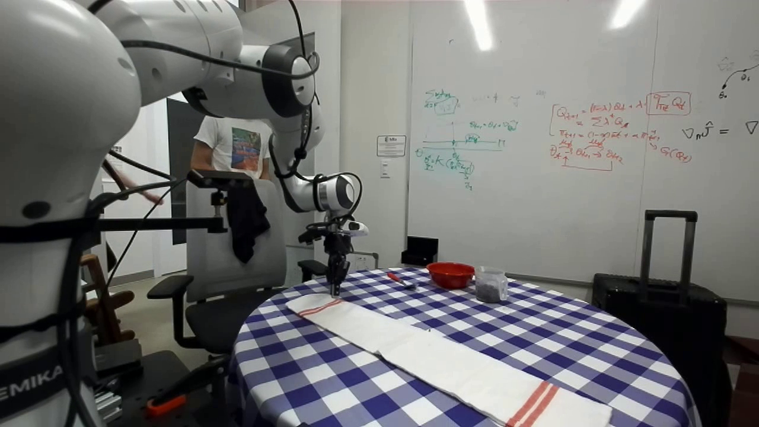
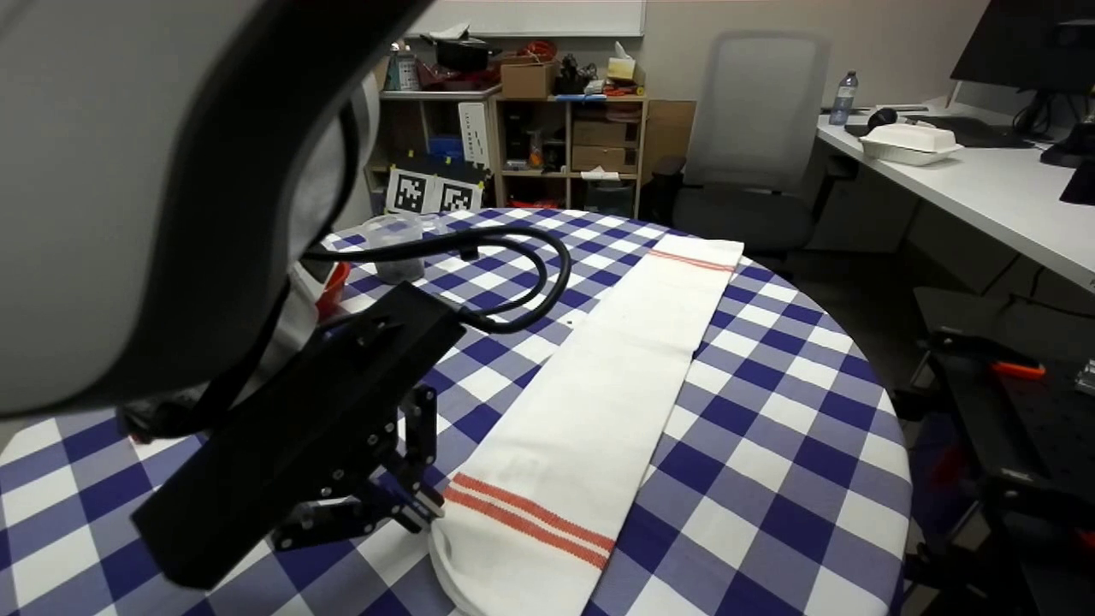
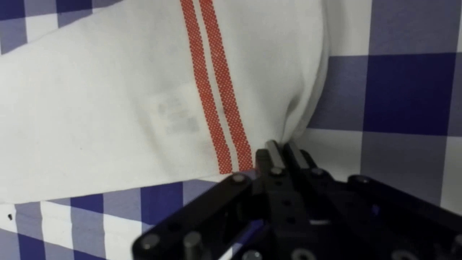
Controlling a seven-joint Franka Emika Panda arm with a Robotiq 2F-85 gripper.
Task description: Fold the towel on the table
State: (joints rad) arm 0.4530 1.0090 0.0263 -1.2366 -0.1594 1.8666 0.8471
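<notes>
White arm (image 1: pixel 243 92): arched over the bench (image 1: pixel 593 350), pincer (image 3: pixel 282 146) pointing down
Pincer: clamped on a corner of the towel (image 1: pixel 439 359)
Faint patch (image 3: pixel 177 113): wrist view only, beside red stripes (image 3: pixel 223 76)

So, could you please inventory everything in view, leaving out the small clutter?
Towel: 1, white, red-striped, on table
Table: 1, blue-and-white checked cloth, under towel
Bowl: 1, red, on table
Tub: 1, transparent, beside bowl
Utensil: 1, red-handled, near bowl
Chairs: 2, grey and black, near table
Person: at least 1, white shirt, behind chair
Whiteboard: at least 1, white, on wall
Suitcase: 1, black, by table
Shelf unit: 1, brown, against wall
Printed tags: 2, black and white, by shelf unit
Desk: 1, white, near table
Monitor: 1, black, on desk
Bottle: 1, transparent, on desk
Food box: 1, white, on desk
Gripper: 1, black, pinching towel edge
Arm: 1, white and black, over table
</notes>
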